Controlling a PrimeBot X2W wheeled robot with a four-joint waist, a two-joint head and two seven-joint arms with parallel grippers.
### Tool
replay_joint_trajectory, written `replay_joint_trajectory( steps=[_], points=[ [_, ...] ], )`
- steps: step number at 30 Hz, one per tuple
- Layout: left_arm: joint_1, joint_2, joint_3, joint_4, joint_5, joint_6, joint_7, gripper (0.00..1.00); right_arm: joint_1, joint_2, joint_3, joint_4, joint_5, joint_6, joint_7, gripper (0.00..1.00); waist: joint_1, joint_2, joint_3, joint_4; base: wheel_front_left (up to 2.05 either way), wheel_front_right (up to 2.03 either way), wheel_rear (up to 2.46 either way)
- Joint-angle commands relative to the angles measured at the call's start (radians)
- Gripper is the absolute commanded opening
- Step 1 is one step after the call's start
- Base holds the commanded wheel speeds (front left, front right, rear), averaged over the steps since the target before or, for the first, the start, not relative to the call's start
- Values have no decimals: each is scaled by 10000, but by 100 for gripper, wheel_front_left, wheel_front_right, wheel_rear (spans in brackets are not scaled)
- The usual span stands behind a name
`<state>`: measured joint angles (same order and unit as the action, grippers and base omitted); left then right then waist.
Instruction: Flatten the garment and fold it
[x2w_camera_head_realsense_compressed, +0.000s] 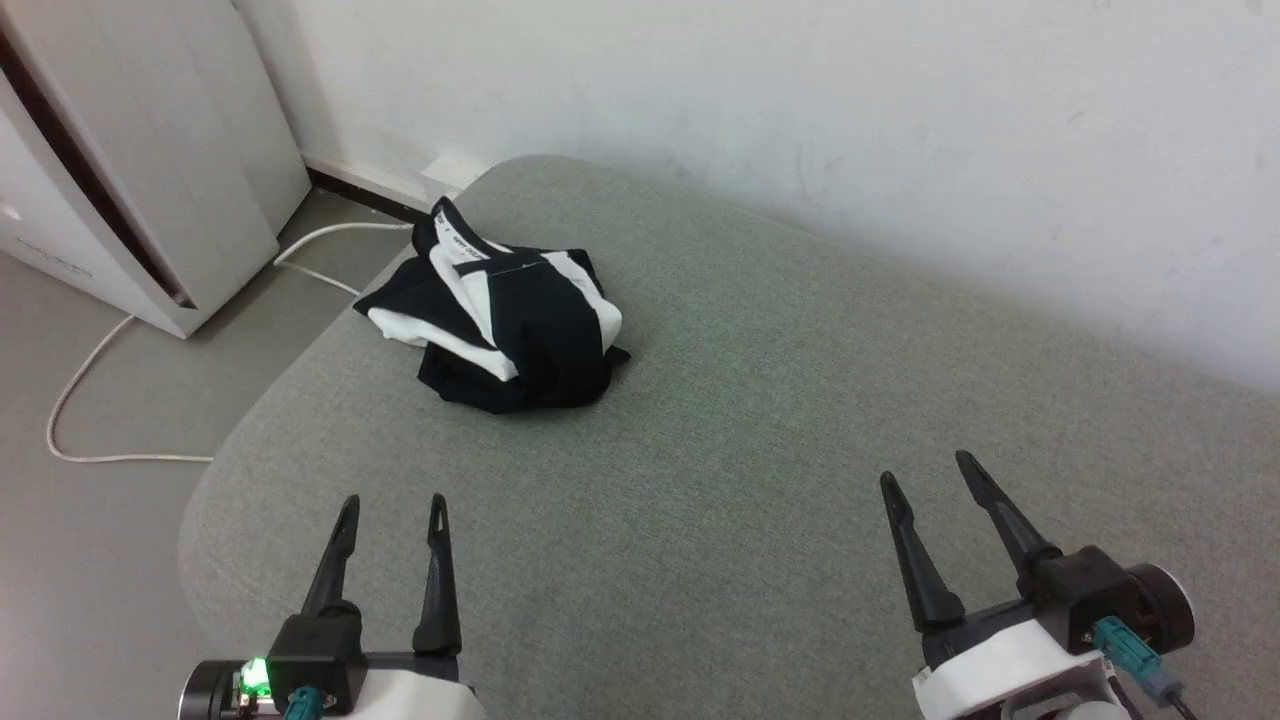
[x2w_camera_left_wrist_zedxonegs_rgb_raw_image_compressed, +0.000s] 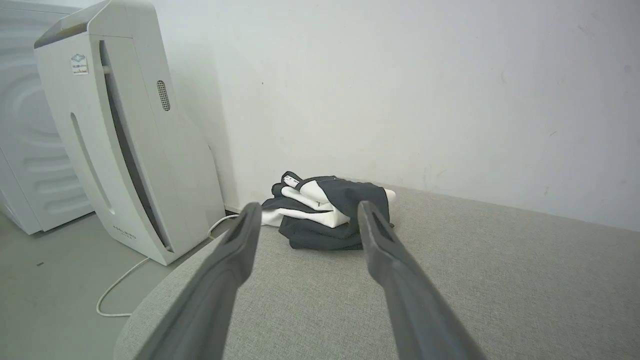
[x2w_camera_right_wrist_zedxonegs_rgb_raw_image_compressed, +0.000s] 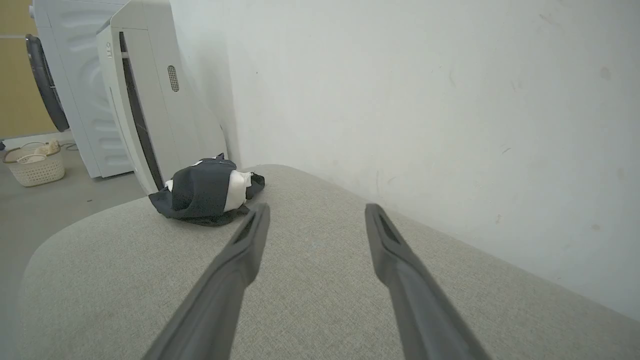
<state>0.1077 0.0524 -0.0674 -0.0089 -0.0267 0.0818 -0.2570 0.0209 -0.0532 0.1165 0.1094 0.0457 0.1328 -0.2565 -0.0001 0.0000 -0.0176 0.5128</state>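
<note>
The left jaws and the right jaws both stand open and empty over the near part of the grey table (x2w_camera_head_realsense_compressed: 720, 470). The shirt (x2w_camera_head_realsense_compressed: 505, 320) lies crumpled in a black-and-white heap, well ahead of the left jaws and far ahead and to the left of the right jaws. It touches neither.

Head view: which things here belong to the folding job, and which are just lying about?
For the job: garment, crumpled on the grey cushion; left pincer and right pincer, both open, empty.
Lying about: white appliance, white cable, basket on the floor.
</note>
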Motion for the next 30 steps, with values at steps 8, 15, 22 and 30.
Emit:
replay_joint_trajectory(
  steps=[8, 15, 22, 30],
  points=[
    [-582, 84, 125, 79, -301, -274, -47, 100, -168, 30, 42, -221, -292, -21, -53, 100, 1, 0, 786, -380, 0, 0, 0],
    [-3196, 852, 225, 1549, -904, -1373, 807, 100, -529, 30, 74, -604, -1022, -21, -53, 100, 1, 0, 2214, -948, 0, 0, 0],
    [-6436, 2126, 12, 3599, -2222, -2063, 4256, 100, -1014, 29, 174, -1186, -1477, -21, -53, 100, 1, 0, 3585, -1595, 0, 0, 0],
    [-8743, 3567, -1181, 5442, -4832, -2121, 8224, 100, -1488, 16, 343, -1663, -1588, -21, -53, 100, 1, 0, 4628, -2221, 0, 0, 0]
  ],
)
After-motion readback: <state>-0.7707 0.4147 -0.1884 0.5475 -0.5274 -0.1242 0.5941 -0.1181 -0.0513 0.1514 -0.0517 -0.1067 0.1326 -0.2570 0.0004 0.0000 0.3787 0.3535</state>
